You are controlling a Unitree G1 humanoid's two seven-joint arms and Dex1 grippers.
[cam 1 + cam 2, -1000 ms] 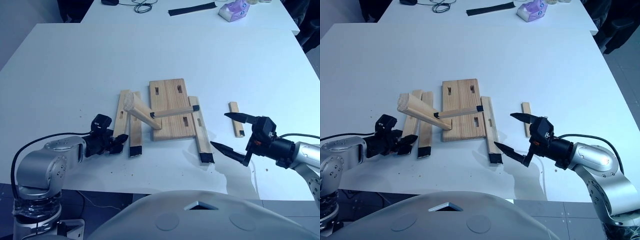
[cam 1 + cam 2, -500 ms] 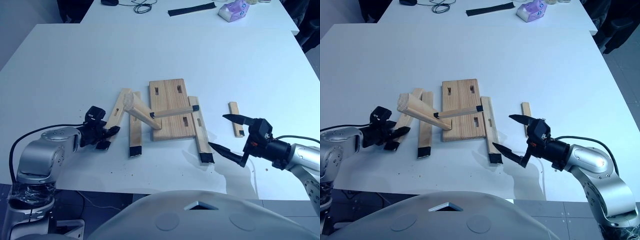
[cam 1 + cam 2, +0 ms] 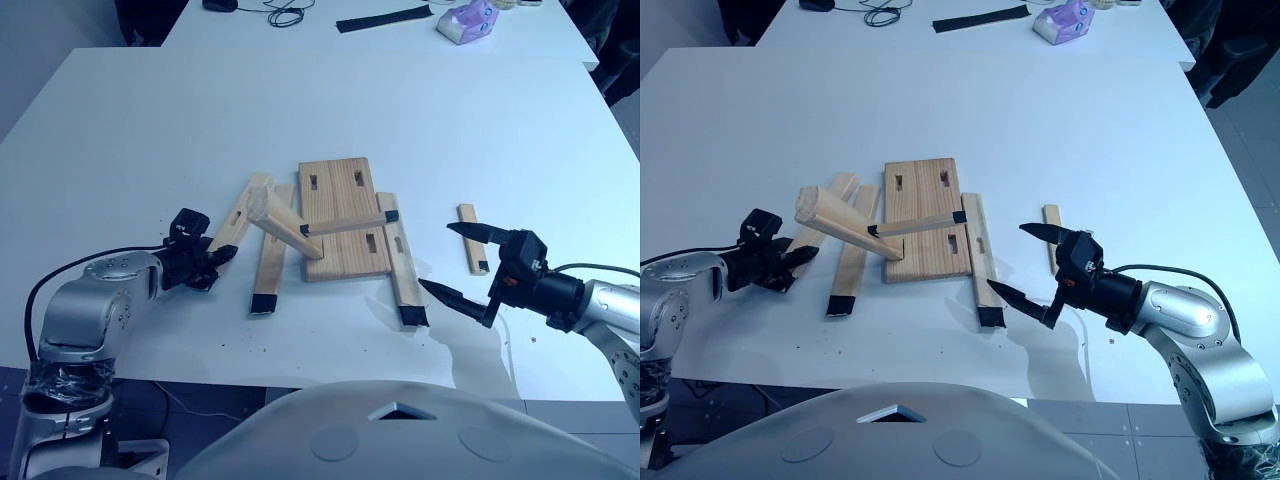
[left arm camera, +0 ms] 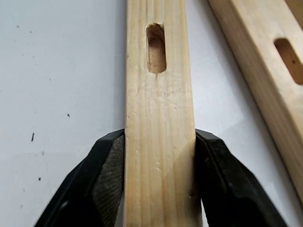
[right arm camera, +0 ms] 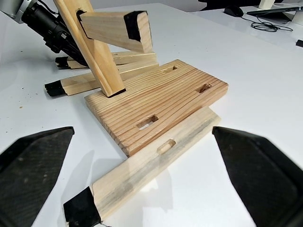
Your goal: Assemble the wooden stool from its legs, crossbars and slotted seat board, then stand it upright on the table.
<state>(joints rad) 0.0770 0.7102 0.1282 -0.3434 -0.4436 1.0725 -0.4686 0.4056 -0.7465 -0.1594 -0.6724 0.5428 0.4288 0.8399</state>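
Notes L claw [image 3: 212, 265] clamped across near end of slotted leg [image 3: 240, 212], far left of the parts on worktop [image 3: 120, 130]. Leg's long axis runs away from the claw, slanting twd seat board [image 3: 345, 215]. Finds L forearm low, approx in line w/ that leg. Records R claw [image 3: 436, 257] gaping, holding nothing, just right of the black-tipped end of right leg [image 3: 402, 265], which lies along the board's right edge. R forearm low, pointing inward. Sees tilted leg [image 3: 285, 225] w/ crossbar [image 3: 345, 224] standing on the board. Judges L arm better placed for next insertion.
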